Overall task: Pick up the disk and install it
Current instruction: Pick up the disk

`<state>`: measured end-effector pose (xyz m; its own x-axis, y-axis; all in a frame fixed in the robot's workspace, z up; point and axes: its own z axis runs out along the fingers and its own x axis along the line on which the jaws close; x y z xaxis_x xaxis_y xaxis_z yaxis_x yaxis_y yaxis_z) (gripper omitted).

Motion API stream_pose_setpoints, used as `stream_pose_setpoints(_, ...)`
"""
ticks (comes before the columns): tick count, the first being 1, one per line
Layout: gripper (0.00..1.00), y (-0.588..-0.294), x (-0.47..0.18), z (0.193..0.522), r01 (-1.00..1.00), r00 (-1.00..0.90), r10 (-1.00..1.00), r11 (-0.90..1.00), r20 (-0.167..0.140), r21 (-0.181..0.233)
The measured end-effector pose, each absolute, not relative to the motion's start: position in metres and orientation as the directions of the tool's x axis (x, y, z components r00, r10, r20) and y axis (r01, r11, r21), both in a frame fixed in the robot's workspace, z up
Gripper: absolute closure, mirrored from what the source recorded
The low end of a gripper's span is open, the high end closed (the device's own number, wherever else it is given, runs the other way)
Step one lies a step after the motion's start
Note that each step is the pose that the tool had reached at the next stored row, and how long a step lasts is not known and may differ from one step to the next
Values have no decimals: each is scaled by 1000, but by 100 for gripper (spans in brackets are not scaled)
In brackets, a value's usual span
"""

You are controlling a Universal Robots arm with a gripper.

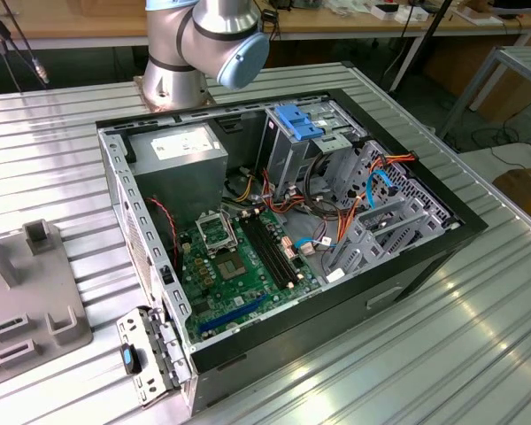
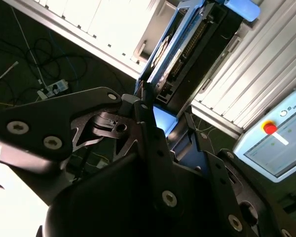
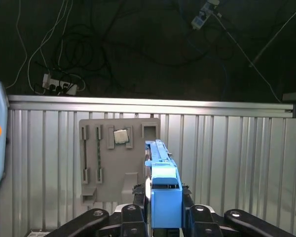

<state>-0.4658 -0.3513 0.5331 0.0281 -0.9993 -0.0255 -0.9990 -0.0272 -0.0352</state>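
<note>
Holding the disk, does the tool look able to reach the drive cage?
Probably yes: the tool grips the disk, the case is open, and cables lie beside the cage, not over it.

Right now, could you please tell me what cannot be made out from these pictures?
Exterior view: the arm is cut off by the top edge past its shoulder.
Exterior view: the drive cage's blue top hides its bay.
First wrist view: the disk stands edge-on, hiding its flat faces; the bottom edge cuts off the gripper holding it.
Second wrist view: the gripper's dark body covers the disk's near end.
</note>
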Motion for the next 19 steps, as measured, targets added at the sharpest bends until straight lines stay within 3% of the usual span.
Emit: stream_pose_setpoints(19, 63, -351, -413, 533, -999, 28, -999, -27, -26, -35)
